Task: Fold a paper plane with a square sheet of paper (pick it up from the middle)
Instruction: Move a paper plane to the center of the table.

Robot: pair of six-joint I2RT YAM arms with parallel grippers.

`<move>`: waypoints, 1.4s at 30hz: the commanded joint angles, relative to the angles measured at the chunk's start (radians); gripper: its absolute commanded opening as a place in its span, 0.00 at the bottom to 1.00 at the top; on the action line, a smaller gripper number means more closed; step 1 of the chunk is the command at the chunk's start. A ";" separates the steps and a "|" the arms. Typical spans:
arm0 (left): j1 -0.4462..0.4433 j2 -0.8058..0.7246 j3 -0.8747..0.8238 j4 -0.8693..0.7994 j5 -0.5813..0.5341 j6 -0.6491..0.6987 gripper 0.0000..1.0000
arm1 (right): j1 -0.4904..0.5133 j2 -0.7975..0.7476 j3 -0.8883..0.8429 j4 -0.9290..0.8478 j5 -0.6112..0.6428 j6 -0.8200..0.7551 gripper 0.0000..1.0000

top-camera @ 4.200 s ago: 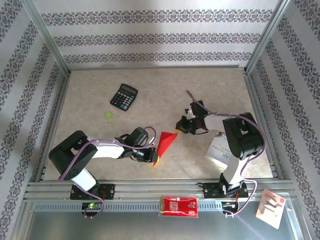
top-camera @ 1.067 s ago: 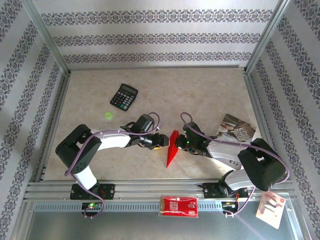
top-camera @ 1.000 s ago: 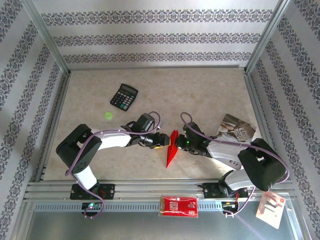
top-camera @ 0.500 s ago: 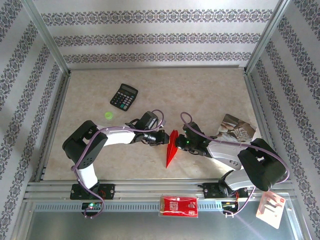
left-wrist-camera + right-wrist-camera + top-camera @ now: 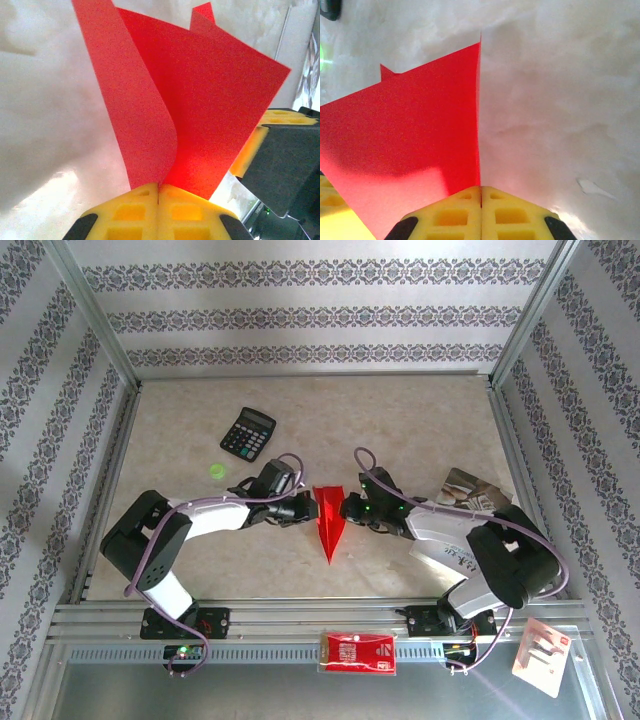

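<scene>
Paper plane point(image 5: 327, 524) now sits square between both pincers, nose toward arm bases; half a second ago it was skewed. Left pincer point(image 5: 159, 187) clamped on left wing, right pincer point(image 5: 481, 189) clamped on right wing. Judging wings being spread, near final shaping.

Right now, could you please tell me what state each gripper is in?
Left gripper: jaws shut on the plane.
Right gripper: jaws shut on the plane's other side.

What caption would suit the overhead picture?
The left gripper and right gripper pinch the paper plane from opposite sides.
</scene>
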 commanded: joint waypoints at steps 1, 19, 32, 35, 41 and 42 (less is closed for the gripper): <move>0.037 -0.022 -0.014 -0.004 -0.004 0.002 0.02 | -0.013 0.050 0.052 0.015 -0.026 -0.041 0.07; 0.104 0.042 -0.038 0.017 0.044 0.021 0.09 | -0.039 0.170 0.111 0.052 -0.071 -0.060 0.17; 0.106 -0.024 -0.021 -0.034 0.056 0.028 0.30 | -0.060 0.138 0.103 0.043 -0.085 -0.069 0.28; 0.107 -0.044 -0.014 -0.062 0.055 0.034 0.34 | -0.067 0.116 0.099 0.036 -0.086 -0.071 0.29; 0.137 -0.126 0.009 -0.174 0.022 0.102 0.40 | -0.120 0.026 0.092 -0.012 -0.090 -0.105 0.33; 0.149 -0.154 0.011 -0.199 -0.001 0.129 0.41 | -0.131 0.001 0.098 -0.039 -0.075 -0.127 0.35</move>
